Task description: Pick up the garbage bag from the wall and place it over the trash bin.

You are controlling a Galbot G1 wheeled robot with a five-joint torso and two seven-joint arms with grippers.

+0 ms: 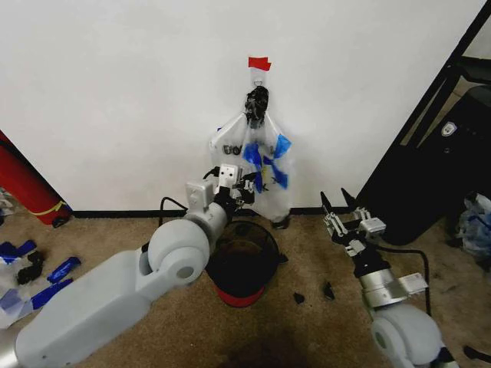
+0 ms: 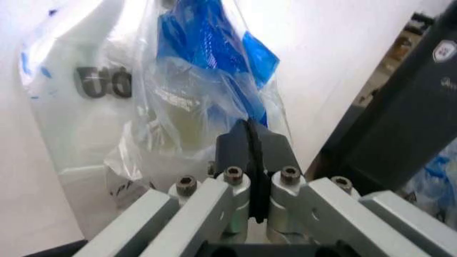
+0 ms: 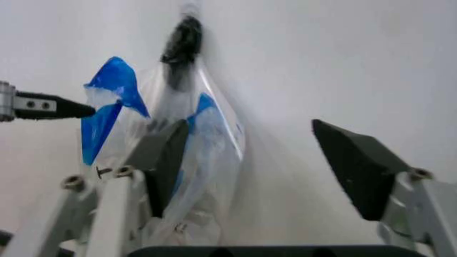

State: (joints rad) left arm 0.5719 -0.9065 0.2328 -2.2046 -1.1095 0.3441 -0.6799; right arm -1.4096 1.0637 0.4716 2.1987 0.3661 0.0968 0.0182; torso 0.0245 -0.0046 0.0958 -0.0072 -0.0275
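Garbage bag (image 1: 257, 165): thin clear plastic with black lettering and wide blue tape strips, hanging against the white wall (image 1: 115, 92), gathered at its dark knotted top on a small hook (image 1: 258, 77) just below a piece of red tape (image 1: 259, 63); lower end reaching down near the black baseboard (image 1: 115, 213). Trash bin (image 1: 242, 261): small round black bucket with a red band at its base, standing on tan carpet (image 1: 307, 330) directly in front of and below the bag, mouth uncovered. Left gripper (image 1: 245, 186): raised above the bin's far rim at the bag's middle, black fingertips (image 2: 250, 147) pressed together against the crinkled plastic beside a blue strip; whether film is actually pinched between them cannot be told. Same gripper seen in the right wrist view (image 3: 43, 106) as a dark tip meeting the edge of a blue strip. Right gripper (image 1: 343, 213): held raised to the right of the bin, well apart from the bag, jaws spread wide with nothing between them; black pads (image 3: 357, 166) framing the hanging bag (image 3: 185, 160) farther off. Surroundings: large red cylinder (image 1: 27, 188) at the left wall, blue tape scraps (image 1: 54, 280) on the carpet at left, black cabinet (image 1: 437, 161) at right.
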